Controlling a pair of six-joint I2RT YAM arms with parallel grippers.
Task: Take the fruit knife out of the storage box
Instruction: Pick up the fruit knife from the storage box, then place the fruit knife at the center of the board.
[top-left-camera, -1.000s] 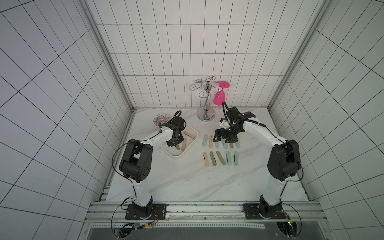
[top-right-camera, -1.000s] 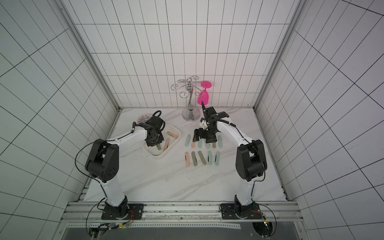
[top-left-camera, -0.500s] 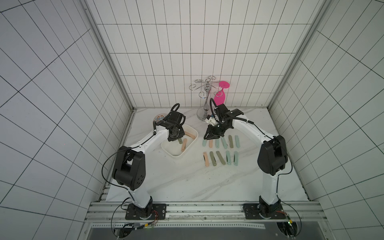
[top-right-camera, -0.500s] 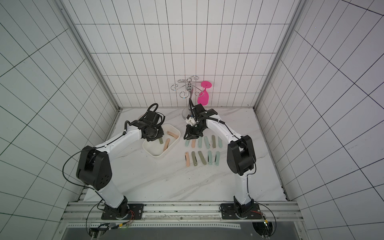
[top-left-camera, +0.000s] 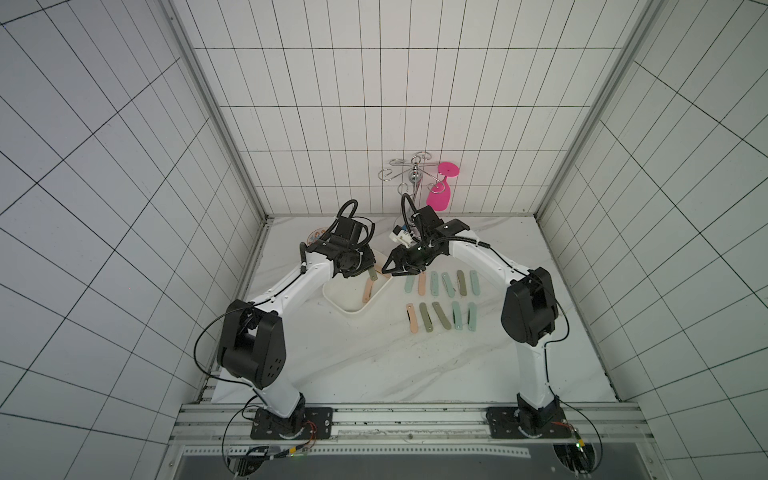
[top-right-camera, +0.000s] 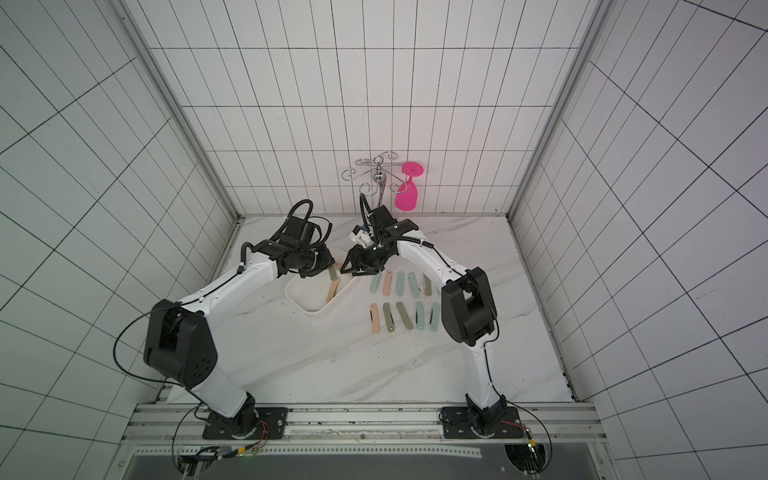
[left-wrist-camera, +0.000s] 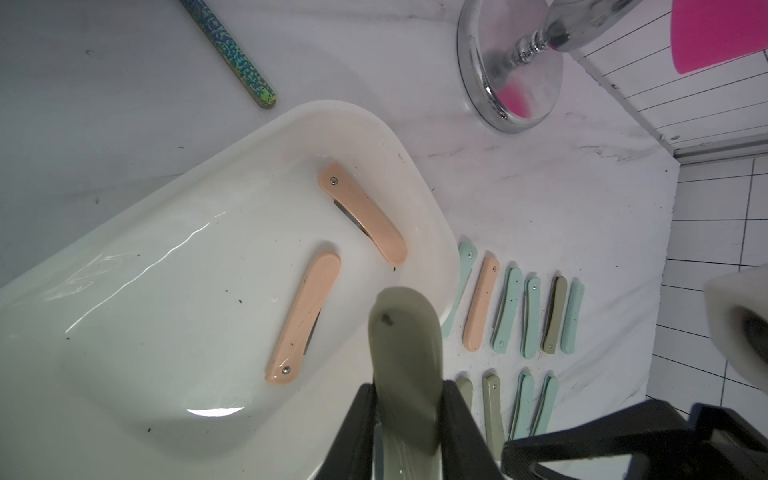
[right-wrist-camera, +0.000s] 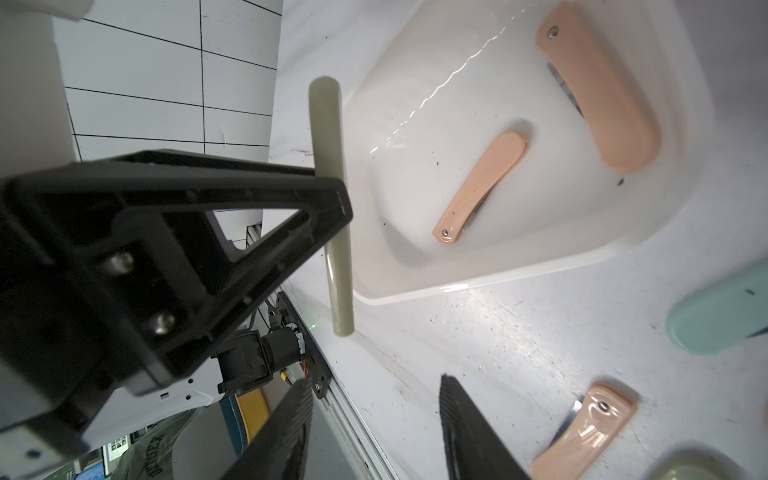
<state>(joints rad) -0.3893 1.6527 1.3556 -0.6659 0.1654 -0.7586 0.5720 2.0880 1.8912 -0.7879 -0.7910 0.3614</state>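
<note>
2 knives (left-wrist-camera: 361, 218) in storage box (left-wrist-camera: 166, 291); knife rows (left-wrist-camera: 482, 303) beside it

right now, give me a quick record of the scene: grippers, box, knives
left gripper: shut on olive fruit knife, held over the storage box rim
right gripper: open, empty, near the held knife, not touching
in box: two peach fruit knives
on table: eleven folded knives in two rows beside the box

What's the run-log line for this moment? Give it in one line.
left gripper: shut on olive fruit knife, above storage box | right gripper: open, empty | in box: two peach knives
</note>
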